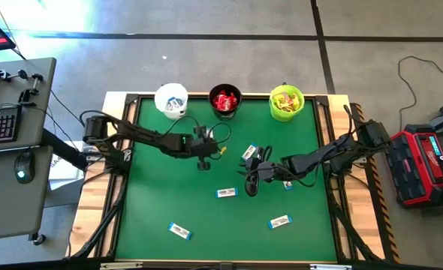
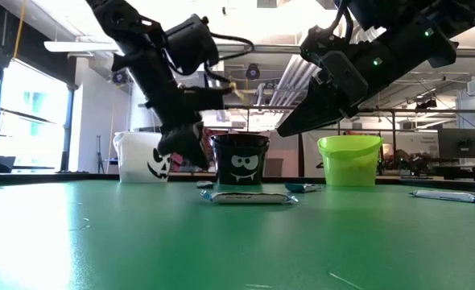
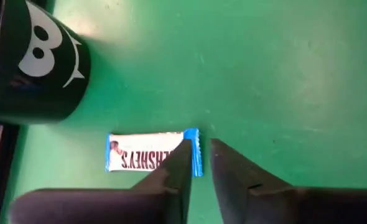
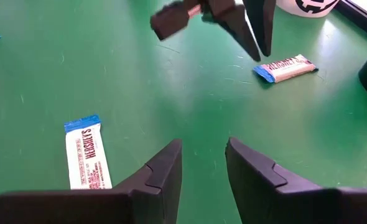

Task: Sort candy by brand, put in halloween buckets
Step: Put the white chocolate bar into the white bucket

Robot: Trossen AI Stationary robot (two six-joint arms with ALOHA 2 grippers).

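- The left gripper point(image 1: 203, 159) hangs over the green table point(image 1: 154, 202), in front of the gap between the white bucket point(image 1: 171, 100) and the black bucket point(image 1: 225, 101).
- Its fingers point(image 3: 171, 177) stand a narrow slit apart and nothing is clamped between them: released, holding no candy.
- In the left wrist view a white-and-blue bar point(image 3: 149, 152) lies flat on the table beneath the fingertips; one finger hides part of the bar, and I cannot tell whether it touches the wrapper.
- The black bucket point(image 3: 31, 65), with its white face print, stands just beyond that bar.
- The right gripper point(image 1: 250, 180) hovers near the middle of the table, pointed toward the left gripper, the two close but apart.
- Its fingers point(image 4: 162, 177) are parted by a moderate gap, bare table showing between them; it grips nothing.
- One white-and-blue bar point(image 4: 87, 155) lies just beside the right gripper's finger, clear of it.
- Another bar point(image 4: 286, 68) lies farther ahead of it, under the left gripper's tips point(image 4: 252, 28).
- More bars lie loose: one point(image 1: 226, 193) just beside the right gripper on its left-arm side, one point(image 1: 179, 230) well off toward the table's near edge, one point(image 1: 279, 222) behind it toward that edge.
- Sorted candy: white-and-blue wrappers in the white bucket, red packets point(image 1: 224, 100) in the black one, yellow packets point(image 1: 285, 101) in the lime green bucket point(image 1: 287, 103) beyond the right gripper.
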